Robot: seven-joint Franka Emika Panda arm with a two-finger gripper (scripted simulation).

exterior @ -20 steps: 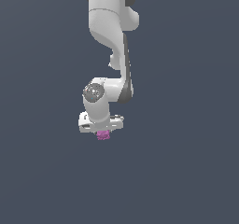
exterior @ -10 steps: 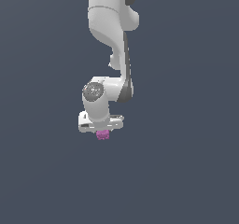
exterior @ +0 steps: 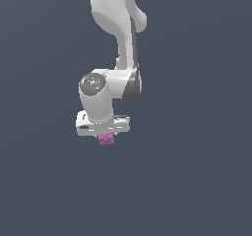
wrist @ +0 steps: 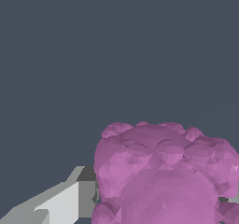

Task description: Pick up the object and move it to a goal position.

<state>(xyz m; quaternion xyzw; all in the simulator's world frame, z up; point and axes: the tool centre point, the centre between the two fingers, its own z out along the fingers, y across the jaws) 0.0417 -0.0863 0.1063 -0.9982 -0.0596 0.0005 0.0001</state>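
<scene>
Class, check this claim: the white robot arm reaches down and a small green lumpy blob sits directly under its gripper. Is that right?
Not quite. The small lumpy blob is magenta-pink, not green, as both the exterior view and the wrist view show. The rest holds: the white robot arm reaches down and the blob sits directly under its gripper.

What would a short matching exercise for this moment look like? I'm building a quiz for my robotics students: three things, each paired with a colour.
Things:
1. blob
2. arm
3. background

Colours:
A. dark slate grey
B. magenta-pink
C. white

Pairs: 1-B, 2-C, 3-A. The blob sits directly under the tool, much narrower than it, and a pale finger lies against it in the wrist view.
</scene>
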